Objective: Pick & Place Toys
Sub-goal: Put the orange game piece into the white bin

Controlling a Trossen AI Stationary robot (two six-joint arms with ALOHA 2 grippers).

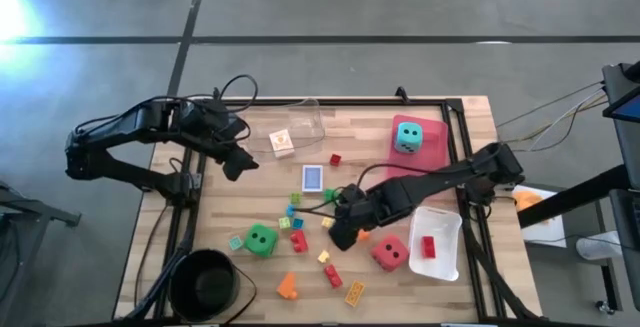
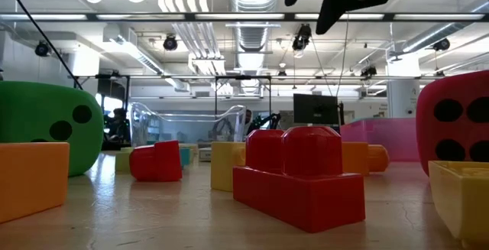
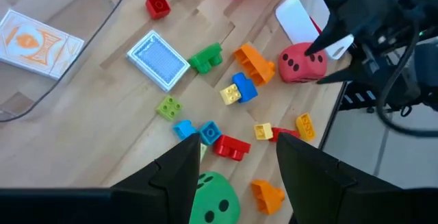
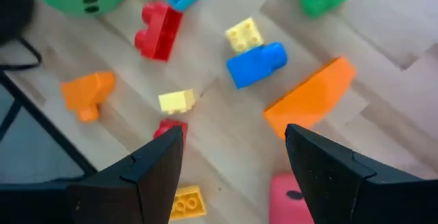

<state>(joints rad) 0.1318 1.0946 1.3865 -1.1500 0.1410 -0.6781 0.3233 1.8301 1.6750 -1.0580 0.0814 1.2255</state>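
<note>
Many small bricks lie loose on the wooden table, among them a blue brick, a yellow one and an orange wedge. My right gripper hangs open above these, touching nothing. A green die and a red die rest on the table, and a teal die sits on the pink tray. The blue card box lies flat mid-table. My left gripper hovers open, high over the table's left side.
A white tray at the right holds a red brick. A clear tray at the far side holds an orange-printed card box. A black bowl stands at the near left corner. Cables run over the table's left part.
</note>
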